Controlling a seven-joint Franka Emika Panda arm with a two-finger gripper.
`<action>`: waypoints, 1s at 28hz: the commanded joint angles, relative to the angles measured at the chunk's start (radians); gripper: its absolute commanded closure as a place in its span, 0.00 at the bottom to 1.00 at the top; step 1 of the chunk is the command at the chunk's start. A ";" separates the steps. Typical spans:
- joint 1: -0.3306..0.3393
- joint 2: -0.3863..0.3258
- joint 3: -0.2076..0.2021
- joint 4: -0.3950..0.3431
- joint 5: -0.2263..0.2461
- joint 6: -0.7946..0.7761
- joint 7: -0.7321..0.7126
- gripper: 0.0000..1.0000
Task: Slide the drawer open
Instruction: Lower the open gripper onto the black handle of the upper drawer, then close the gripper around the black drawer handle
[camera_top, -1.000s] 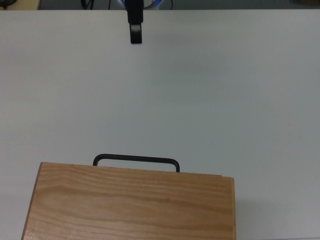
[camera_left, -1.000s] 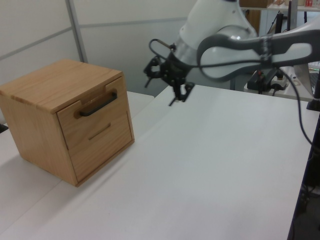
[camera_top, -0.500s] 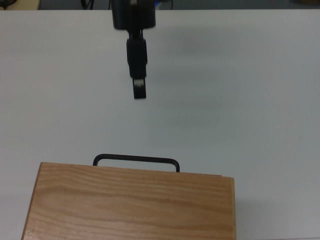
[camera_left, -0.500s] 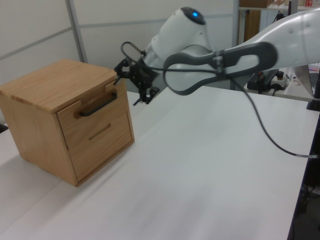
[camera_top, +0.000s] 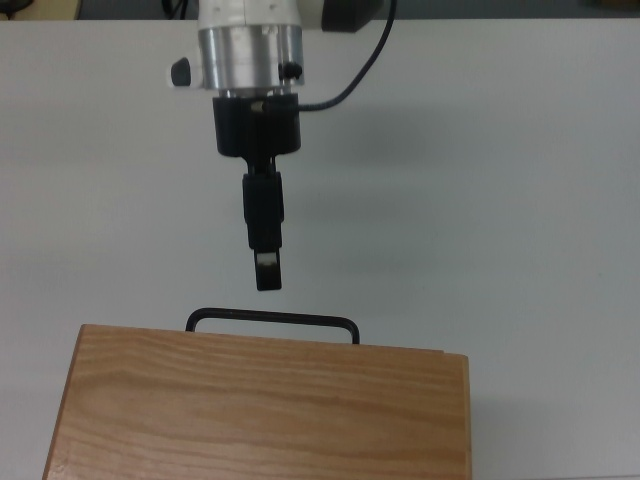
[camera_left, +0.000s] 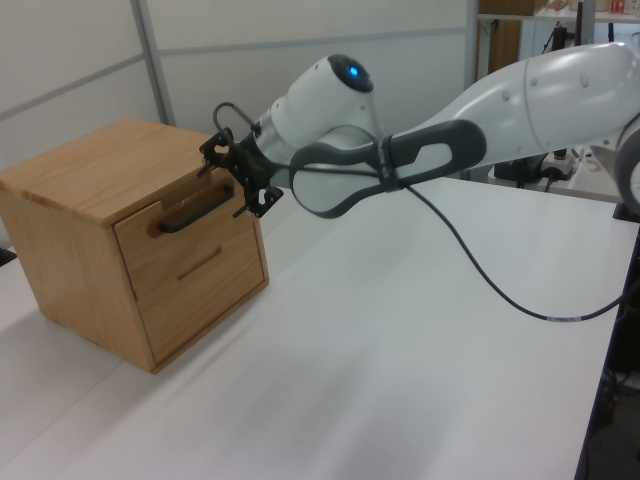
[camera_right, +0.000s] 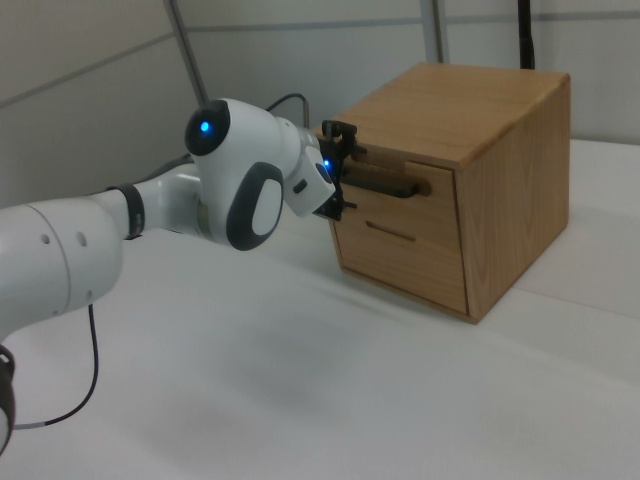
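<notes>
A: Gripper (camera_top: 268, 272) hangs at twelve o'clock of the black bar handle (camera_top: 272, 319) in the top view, just clear of it; it is wide open.

B: The drawer (camera_left: 188, 235) sits shut in the wooden cabinet (camera_left: 110, 170) on the white table (camera_left: 420, 350).

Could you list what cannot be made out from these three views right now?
- Top view: the drawer front is hidden under the cabinet top; only the handle shows, and the cabinet is cut off by the bottom edge.
- The drawer inside is hidden.
</notes>
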 joint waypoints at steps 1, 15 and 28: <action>0.001 0.059 -0.004 0.045 -0.035 0.043 0.008 0.03; -0.002 0.090 -0.005 0.051 -0.102 0.044 0.001 0.53; 0.000 0.085 -0.007 0.050 -0.165 0.035 -0.004 1.00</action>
